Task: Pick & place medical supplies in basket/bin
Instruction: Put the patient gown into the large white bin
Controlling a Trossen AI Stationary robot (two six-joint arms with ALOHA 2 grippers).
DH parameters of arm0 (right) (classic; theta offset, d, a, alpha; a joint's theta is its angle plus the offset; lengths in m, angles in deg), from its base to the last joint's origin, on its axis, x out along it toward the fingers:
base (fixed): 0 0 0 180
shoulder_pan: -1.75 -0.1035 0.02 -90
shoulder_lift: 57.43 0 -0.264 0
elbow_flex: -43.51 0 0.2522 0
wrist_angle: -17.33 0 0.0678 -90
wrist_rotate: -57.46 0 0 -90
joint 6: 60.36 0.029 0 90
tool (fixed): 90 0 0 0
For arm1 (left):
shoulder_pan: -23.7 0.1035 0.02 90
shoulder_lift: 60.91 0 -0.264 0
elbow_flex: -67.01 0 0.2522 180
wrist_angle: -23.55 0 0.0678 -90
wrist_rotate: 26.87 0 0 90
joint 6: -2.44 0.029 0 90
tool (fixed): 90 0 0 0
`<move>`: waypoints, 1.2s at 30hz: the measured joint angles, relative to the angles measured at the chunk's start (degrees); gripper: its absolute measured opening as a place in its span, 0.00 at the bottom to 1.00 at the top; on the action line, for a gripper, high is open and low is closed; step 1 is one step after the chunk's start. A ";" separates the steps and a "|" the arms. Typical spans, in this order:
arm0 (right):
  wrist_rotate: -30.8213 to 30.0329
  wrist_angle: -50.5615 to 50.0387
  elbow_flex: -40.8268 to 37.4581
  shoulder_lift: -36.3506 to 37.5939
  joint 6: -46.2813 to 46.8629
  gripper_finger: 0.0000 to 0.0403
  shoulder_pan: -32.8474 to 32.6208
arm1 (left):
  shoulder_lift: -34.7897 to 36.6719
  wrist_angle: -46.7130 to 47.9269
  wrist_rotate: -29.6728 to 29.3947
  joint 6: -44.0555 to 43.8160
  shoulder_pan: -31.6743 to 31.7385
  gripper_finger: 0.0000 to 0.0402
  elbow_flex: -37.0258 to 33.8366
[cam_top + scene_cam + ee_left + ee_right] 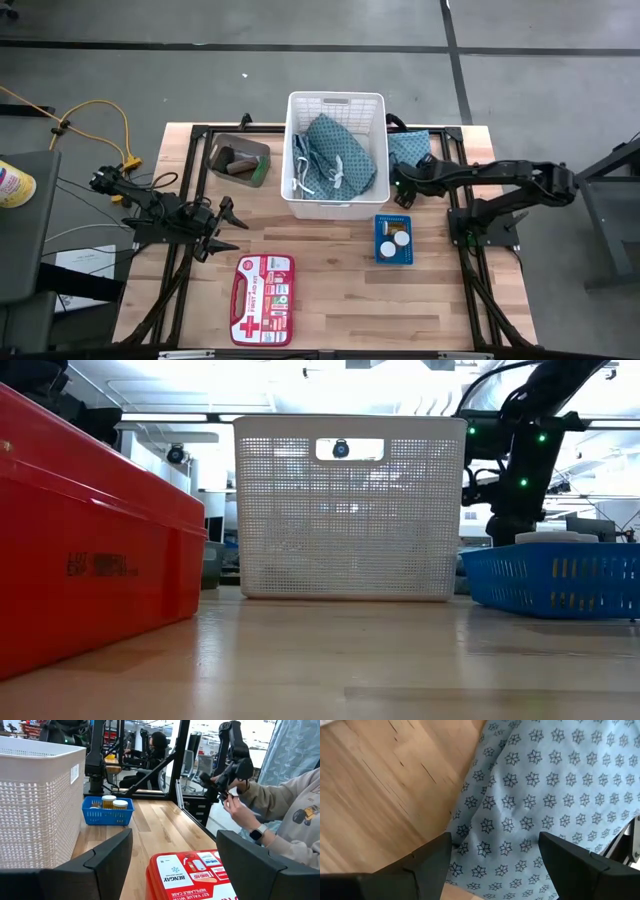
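Teal cloth (pixel 540 795) lies on the table just beyond the right gripper's (pixel 495 865) spread, empty fingers.

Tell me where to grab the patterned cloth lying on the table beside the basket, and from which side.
Come straight down from above. The teal cloth lies flat and limp on the table, right of the white basket, so there is no firm side to clamp. Pinch a raised fold near its edge; the open right gripper already hangs over that edge.

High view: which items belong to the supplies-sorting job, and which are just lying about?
Job:
white latticed plastic basket
teal patterned cloth inside it
second teal cloth on the table
dark grey tub
right gripper

Lying about:
red first-aid case
blue tray
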 joint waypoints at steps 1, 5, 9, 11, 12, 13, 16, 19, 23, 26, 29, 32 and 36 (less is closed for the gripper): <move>0.00 0.00 0.00 -0.39 0.31 0.71 0.00 | 0.01 0.00 0.00 0.02 0.00 0.70 0.00; 0.00 0.13 0.00 -2.37 1.04 0.71 -0.02 | 0.02 0.00 -0.02 0.01 0.00 0.70 0.00; -0.03 0.25 0.00 -4.81 1.15 0.71 0.00 | -0.01 0.00 -0.04 0.02 0.00 0.70 0.00; -0.04 0.38 0.02 -6.00 1.48 0.71 -0.02 | 0.01 0.00 -0.04 0.00 0.00 0.70 0.00; -0.02 0.46 0.05 -6.50 1.74 0.71 -0.02 | 0.00 0.00 -0.07 0.01 0.00 0.70 0.00; -0.06 0.46 0.11 -6.86 2.13 0.71 -0.02 | 0.02 0.00 -0.12 0.02 0.00 0.70 0.00; -0.07 0.51 0.15 -7.50 2.53 0.71 -0.02 | -0.01 0.00 -0.26 0.02 0.00 0.70 0.00; -0.01 0.57 0.17 -7.55 2.55 0.71 0.00 | 0.01 0.00 -0.26 0.00 0.00 0.70 0.00; 0.13 0.53 0.15 -7.59 2.57 0.67 0.19 | 0.02 0.00 -0.24 0.00 0.00 0.70 0.00; 1.18 0.52 0.17 -7.61 2.57 0.62 0.99 | 0.01 0.00 -0.24 0.01 0.00 0.70 0.00; 2.16 0.52 0.15 -7.66 2.59 0.55 1.77 | 0.02 0.00 -0.22 0.02 0.00 0.70 0.00; 2.25 0.46 0.15 -7.66 2.59 0.48 2.20 | 0.00 0.00 -0.20 0.01 0.00 0.70 0.00; 2.19 0.42 0.15 -7.68 2.57 0.38 2.49 | 0.01 0.00 -0.20 0.02 0.00 0.70 0.00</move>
